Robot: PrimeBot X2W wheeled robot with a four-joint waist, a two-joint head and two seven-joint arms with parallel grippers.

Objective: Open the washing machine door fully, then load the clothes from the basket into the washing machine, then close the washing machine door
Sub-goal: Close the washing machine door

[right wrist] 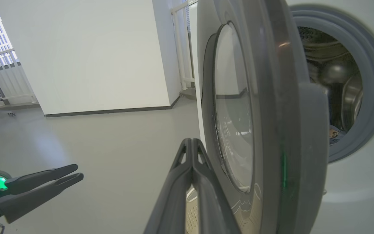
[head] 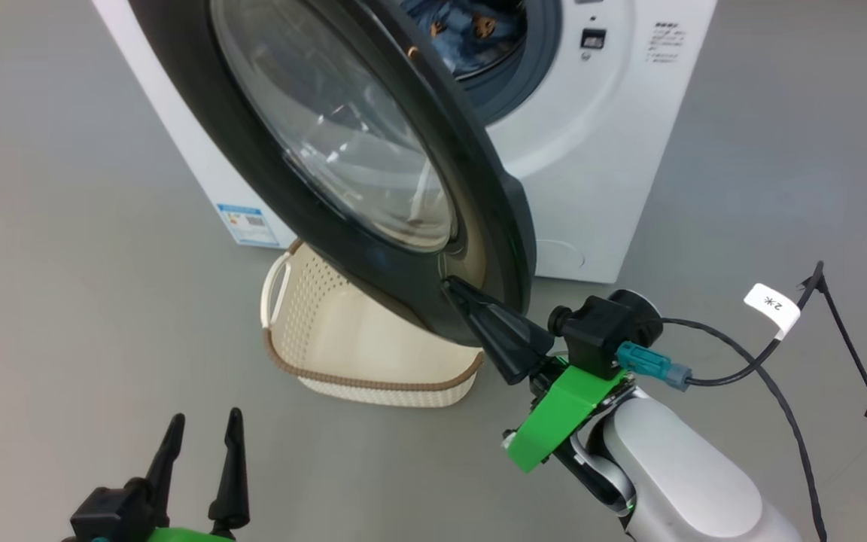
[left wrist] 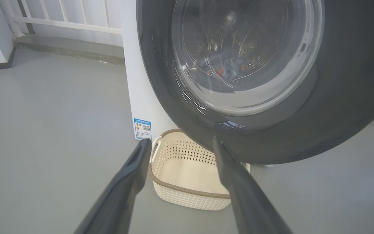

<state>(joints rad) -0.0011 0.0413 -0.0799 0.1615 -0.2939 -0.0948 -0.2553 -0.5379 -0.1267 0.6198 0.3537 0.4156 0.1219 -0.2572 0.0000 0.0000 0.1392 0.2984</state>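
Standing half open, the washing machine door [head: 328,128] crosses the upper middle of the head view. Its lower free edge seems to touch the tips of the right gripper [head: 452,287], whose fingers are pressed together on nothing. The door lies up and left of that gripper, so a push there should swing it toward the washing machine [head: 591,173]. The left gripper [head: 206,418], spread wide and empty, sits lower left, farther off. The right wrist view adds the clothes [right wrist: 334,133] low in the drum, and the left wrist view shows the basket [left wrist: 187,191] bare beneath the door.
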